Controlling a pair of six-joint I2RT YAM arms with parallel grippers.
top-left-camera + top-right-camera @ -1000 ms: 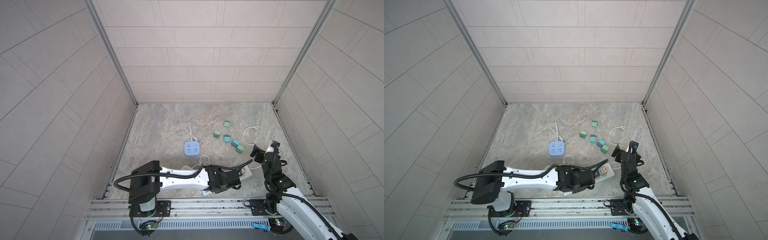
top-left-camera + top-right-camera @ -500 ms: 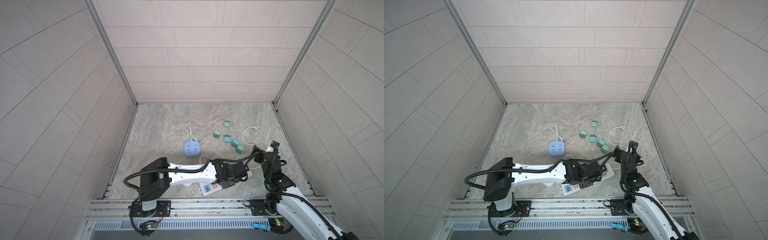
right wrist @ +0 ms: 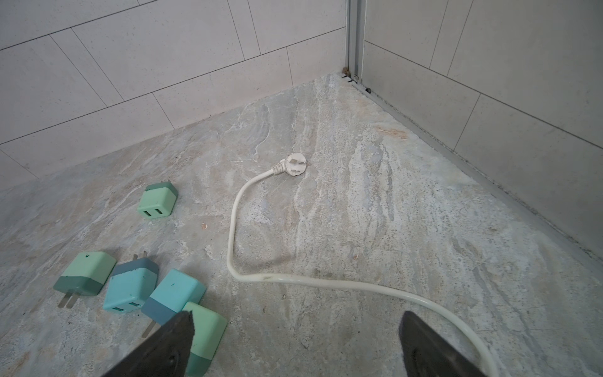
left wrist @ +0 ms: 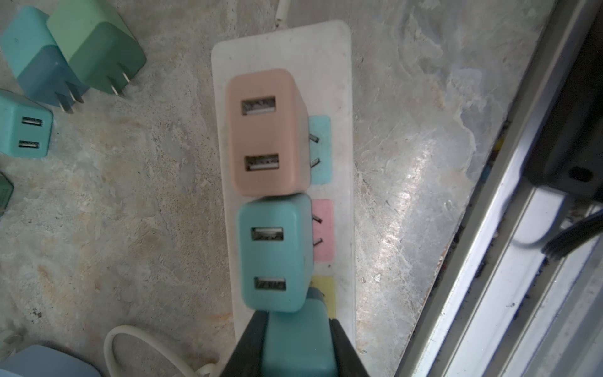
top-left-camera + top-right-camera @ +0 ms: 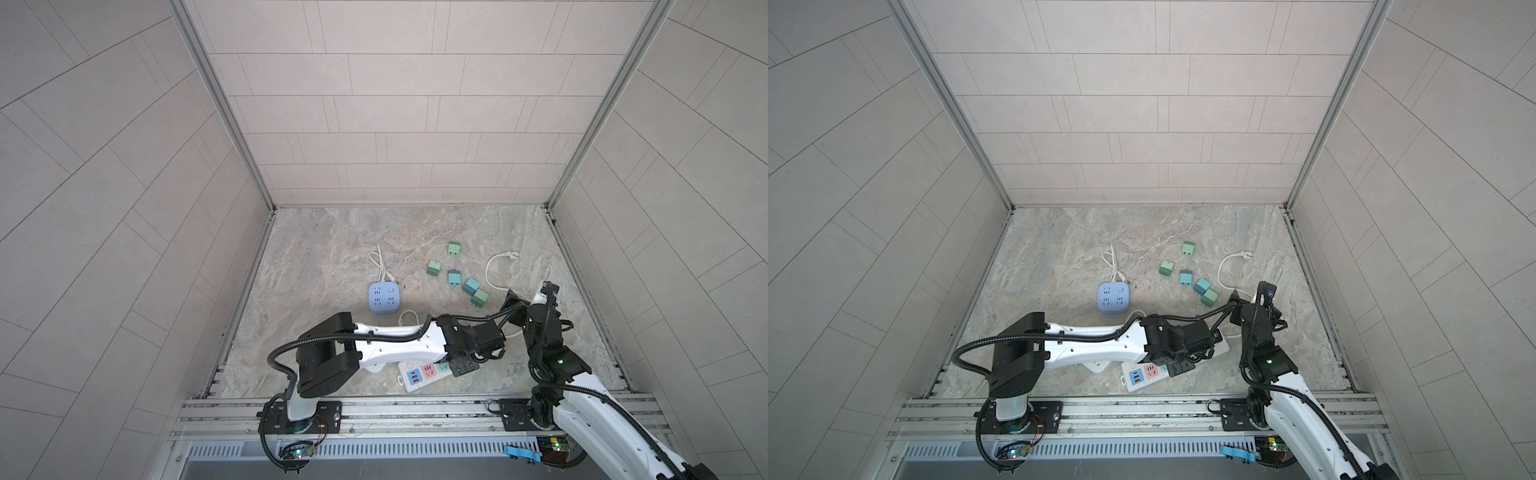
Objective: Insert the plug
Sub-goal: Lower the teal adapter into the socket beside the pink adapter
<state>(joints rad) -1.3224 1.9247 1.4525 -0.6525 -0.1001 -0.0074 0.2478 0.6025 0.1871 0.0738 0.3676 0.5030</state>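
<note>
In the left wrist view my left gripper (image 4: 295,318) is shut on a teal plug (image 4: 298,339), its black fingers (image 4: 251,339) on both sides. The plug sits over the yellow socket (image 4: 328,290) of a white power strip (image 4: 339,98); its prongs are hidden. A teal charger (image 4: 274,251) and a peach charger (image 4: 266,130) stand in the neighbouring sockets. In both top views the left gripper (image 5: 486,336) (image 5: 1196,336) covers this strip, whose end (image 5: 1223,345) shows beside it. My right gripper (image 3: 297,318) (image 5: 513,301) is open and empty, hovering over bare floor.
The power strip (image 5: 428,374) lies near the front rail (image 5: 415,405). Several loose green and teal chargers (image 5: 471,286) (image 3: 173,293) lie by the right gripper. A blue cube socket (image 5: 384,298) sits mid-floor. A white cord (image 3: 326,284) ends in a plug (image 3: 295,164).
The left arm has swung right and slightly away from the front rail with the teal plug, uncovering more of the power strip. The right gripper has barely moved.
</note>
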